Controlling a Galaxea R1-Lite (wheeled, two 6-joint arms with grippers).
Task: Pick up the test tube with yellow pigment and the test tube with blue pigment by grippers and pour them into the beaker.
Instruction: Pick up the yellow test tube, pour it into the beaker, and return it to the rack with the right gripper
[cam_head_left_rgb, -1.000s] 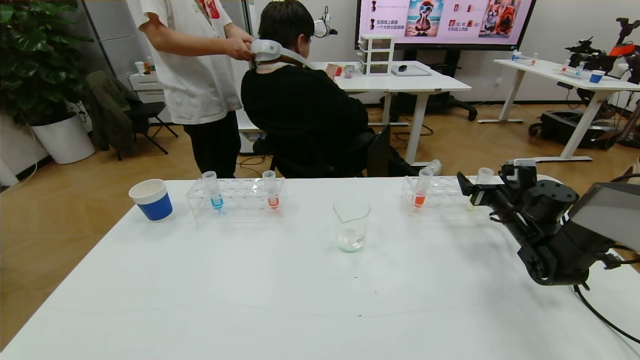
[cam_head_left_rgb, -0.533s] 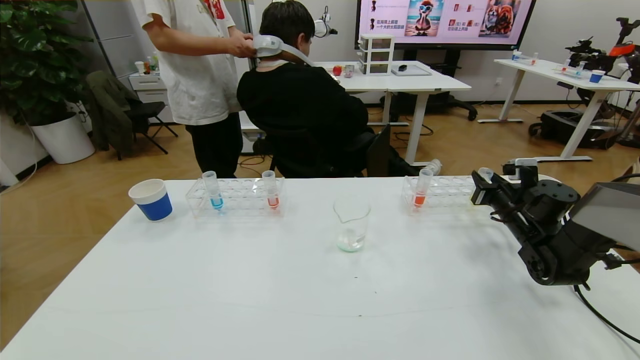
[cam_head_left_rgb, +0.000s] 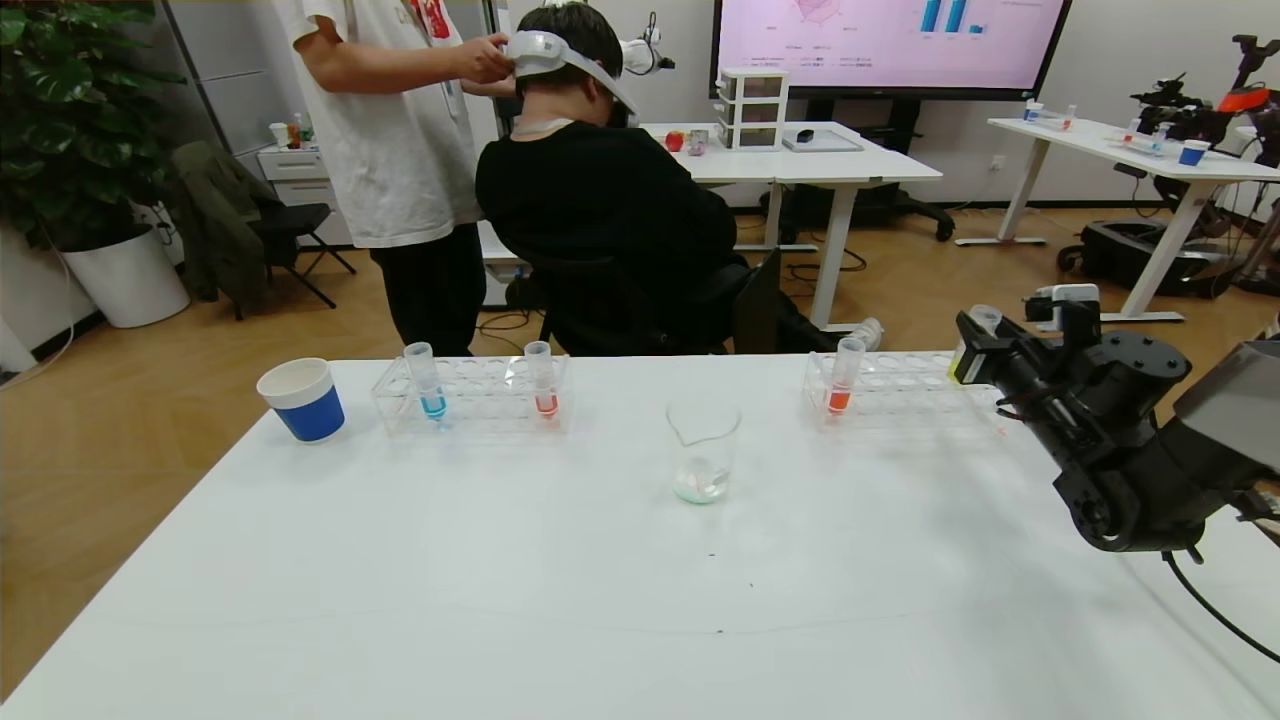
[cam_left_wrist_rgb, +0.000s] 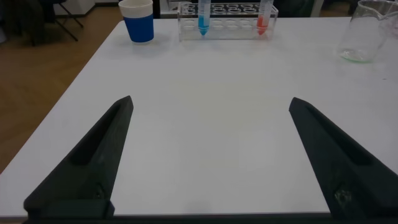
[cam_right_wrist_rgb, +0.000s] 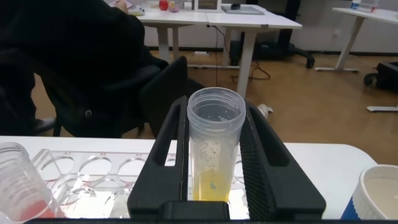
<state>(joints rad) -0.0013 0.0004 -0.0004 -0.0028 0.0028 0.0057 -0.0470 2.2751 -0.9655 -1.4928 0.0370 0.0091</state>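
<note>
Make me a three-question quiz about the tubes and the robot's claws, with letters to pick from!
1. Where is the blue tube?
A. in the rack beside the blue cup
B. in the beaker
C. lying on the table

2. What colour is the liquid in the tube that the right end effector holds?
A. green
B. yellow
C. purple

3. What is the left end effector doing?
A. squeezing the cup
B. holding the red tube
C. open, holding nothing

Answers:
1 A: the head view shows it upright in the left rack, next to the cup.
2 B: the right wrist view shows yellow at the bottom of the yellow tube.
3 C: its fingers stand wide apart over bare table.
</note>
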